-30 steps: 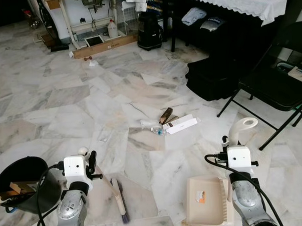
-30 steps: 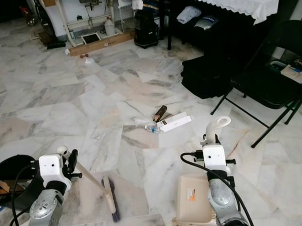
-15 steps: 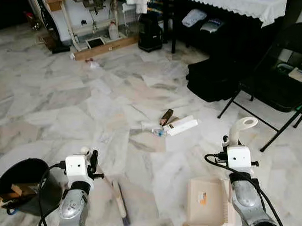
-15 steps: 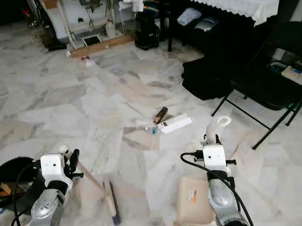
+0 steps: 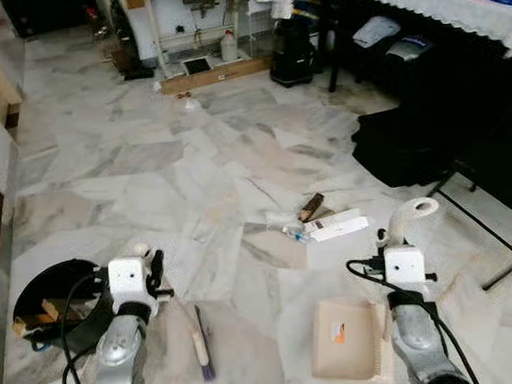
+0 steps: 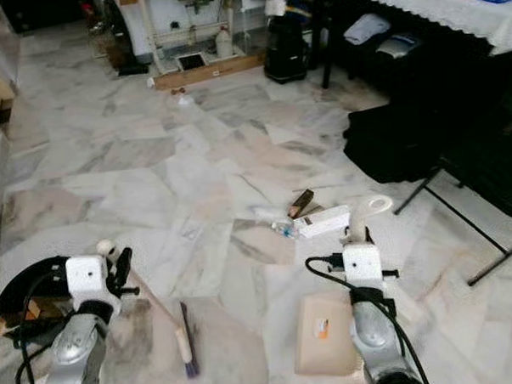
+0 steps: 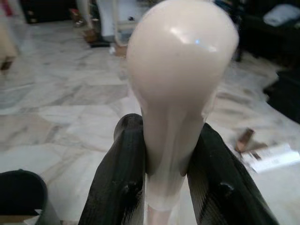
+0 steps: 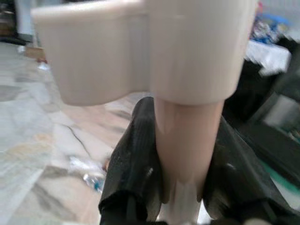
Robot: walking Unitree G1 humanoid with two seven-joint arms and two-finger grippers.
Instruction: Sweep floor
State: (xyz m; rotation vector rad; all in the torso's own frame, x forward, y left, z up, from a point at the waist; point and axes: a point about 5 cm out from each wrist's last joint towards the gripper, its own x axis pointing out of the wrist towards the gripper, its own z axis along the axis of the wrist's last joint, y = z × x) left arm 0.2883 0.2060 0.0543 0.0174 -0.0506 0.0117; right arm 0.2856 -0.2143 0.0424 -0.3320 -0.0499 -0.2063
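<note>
Broom [image 5: 199, 343] lies with its dark bristle head on the marble floor [image 5: 153, 175], its cream handle rising to the left gripper [image 7: 171, 176], whose black fingers [image 7: 119, 178] clamp just below the rounded knob. The right gripper [image 8: 180, 180] grips the looped handle of the beige dustpan [image 5: 348, 349], which rests flat on the floor and bears a small orange sticker, unreadable. Both forearms reach forward. Ahead lies litter: a white box [image 5: 336, 227], a brown carton [image 5: 310, 207], a plastic bottle [image 5: 293, 233]. A black bucket [image 5: 52, 286] stands at left.

One broom [image 5: 199, 346], one dustpan [image 5: 346, 350], one black bucket [image 5: 61, 302], one white box [image 5: 338, 227], one brown block [image 5: 311, 207], two grippers [image 7: 166, 183] [image 8: 180, 176]
</note>
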